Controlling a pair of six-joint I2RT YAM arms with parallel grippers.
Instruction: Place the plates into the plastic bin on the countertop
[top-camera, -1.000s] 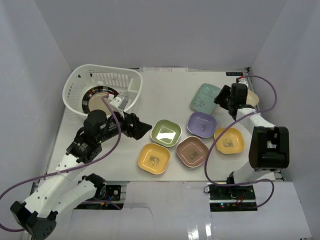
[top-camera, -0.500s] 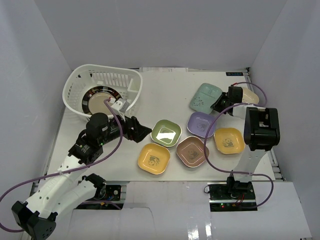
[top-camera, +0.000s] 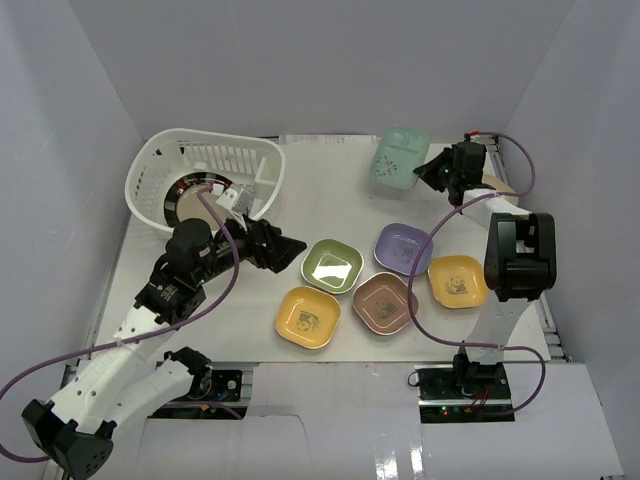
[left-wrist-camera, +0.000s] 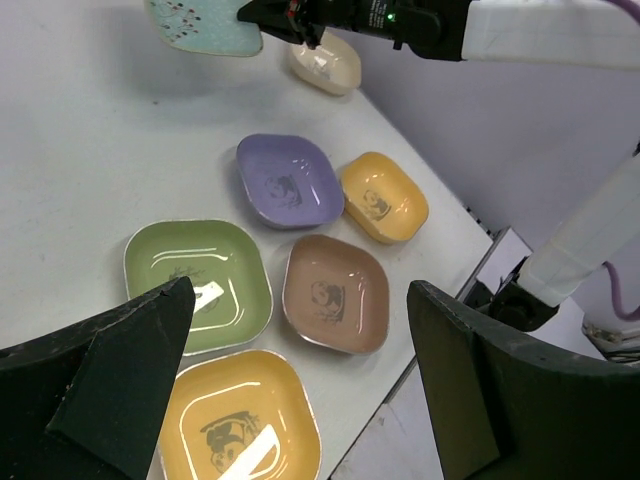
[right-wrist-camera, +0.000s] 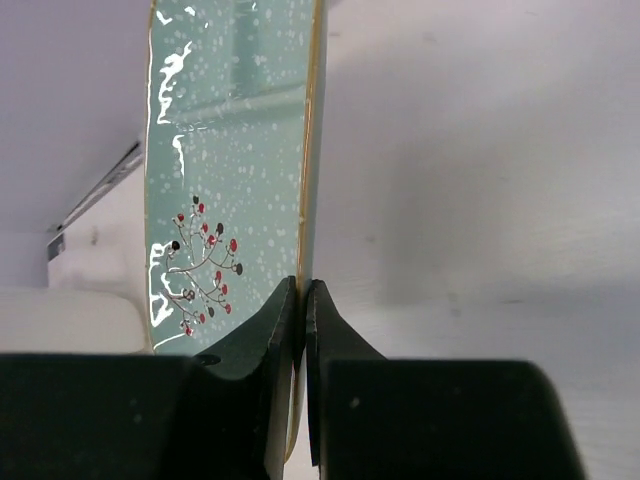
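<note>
Now, from your left: the big white oval plastic bin (top-camera: 228, 158) with slotted lattice walls sits at the far-left corner of the matte white bench (top-camera: 330, 190). The round beige plate (top-camera: 190, 195) with a dark rim lies flat inside it. Just beside the bin your left gripper (top-camera: 288, 253) hangs with its jaws spread wide, grasping nothing. Mid-bench, glossy rounded-square ware lies face up in a close cluster: a green dish (top-camera: 332, 265), a yellow dish (top-camera: 307, 317), a brown-pink dish (top-camera: 384, 302), a purple dish (top-camera: 403, 247) and a second yellow dish (top-camera: 458, 281). Further right, your right gripper (top-camera: 432, 172) is clenched on the thin rim of the speckled mint-green dish (top-camera: 400, 157), which hangs tilted above the bench, well apart from the bin. I judge that slick glaze could slip in so narrow a pinch.
</note>
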